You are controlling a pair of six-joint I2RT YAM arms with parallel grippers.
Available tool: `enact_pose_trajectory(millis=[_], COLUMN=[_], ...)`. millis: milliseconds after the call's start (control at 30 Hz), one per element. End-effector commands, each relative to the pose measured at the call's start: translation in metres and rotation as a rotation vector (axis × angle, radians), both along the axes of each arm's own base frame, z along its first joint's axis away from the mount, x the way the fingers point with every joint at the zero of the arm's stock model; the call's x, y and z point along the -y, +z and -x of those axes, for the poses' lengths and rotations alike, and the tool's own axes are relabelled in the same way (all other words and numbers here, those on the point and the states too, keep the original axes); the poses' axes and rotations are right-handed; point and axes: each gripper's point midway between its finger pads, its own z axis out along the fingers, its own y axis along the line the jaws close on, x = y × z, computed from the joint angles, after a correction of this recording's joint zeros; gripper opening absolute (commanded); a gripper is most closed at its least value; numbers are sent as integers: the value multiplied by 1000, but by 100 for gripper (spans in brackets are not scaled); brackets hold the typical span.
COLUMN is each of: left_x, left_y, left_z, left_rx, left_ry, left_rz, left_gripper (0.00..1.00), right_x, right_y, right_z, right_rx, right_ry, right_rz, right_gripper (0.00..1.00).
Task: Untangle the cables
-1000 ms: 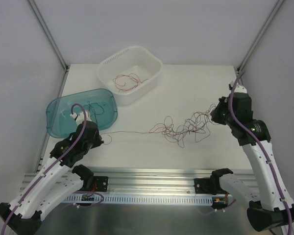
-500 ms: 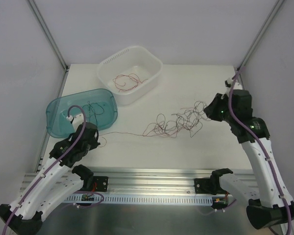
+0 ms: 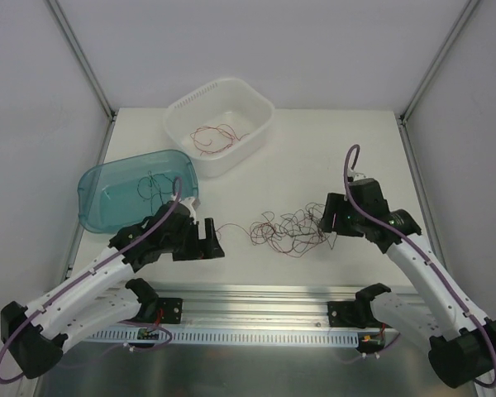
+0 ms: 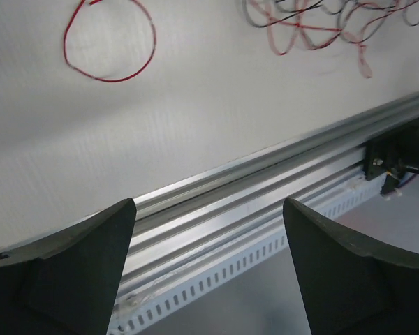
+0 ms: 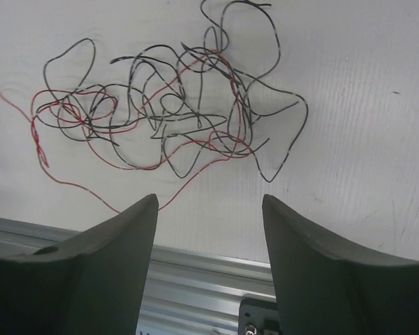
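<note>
Left gripper (image 4: 208, 206): jaws wide apart, nothing between them; held over the near table (image 3: 355, 149) edge, left of the clump (image 3: 293, 227).
Right gripper (image 5: 209, 202): jaws parted, nothing grasped; poised just right of the clump.
Cables: red-and-black clump lying on the table, near-centre, between the two grippers; a red loop (image 4: 110, 80) trails off its left side.
Sorted so far: red strands (image 3: 217, 136) are seen in the white basket (image 3: 231, 163), far side; dark strands (image 3: 153, 186) in the teal bin (image 3: 99, 219), left.
Progress (judged): partly done; the clump is loose, but red and black are crossed throughout.
Left to do: remaining strands to be drawn free singly and, probably, binned by colour.
</note>
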Motion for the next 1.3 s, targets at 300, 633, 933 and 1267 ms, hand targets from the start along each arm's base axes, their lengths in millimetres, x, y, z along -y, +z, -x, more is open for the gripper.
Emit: enact_pose_trajectory(millis=[300,633,933,1267], left_x=[101,221,268,257], left_y=[72,41,-14,-12], left_z=[-84,-135,-158,-169], left_rx=[184,375,350,351], left_ry=[-233,-690,-781,-638], left_rz=[26,-87,-120,-155], left_gripper=[84,79,60,0], right_x=[-40,-1,-3,-25], right_y=[0,-38,-49,-82], right_z=[-18,1,3,-11], right_rx=[111,82,67,-3], right_ry=[-35,-307,-343,-366], right_rz=[-89,-67,-105,-156], right_gripper=[64,68,73,73])
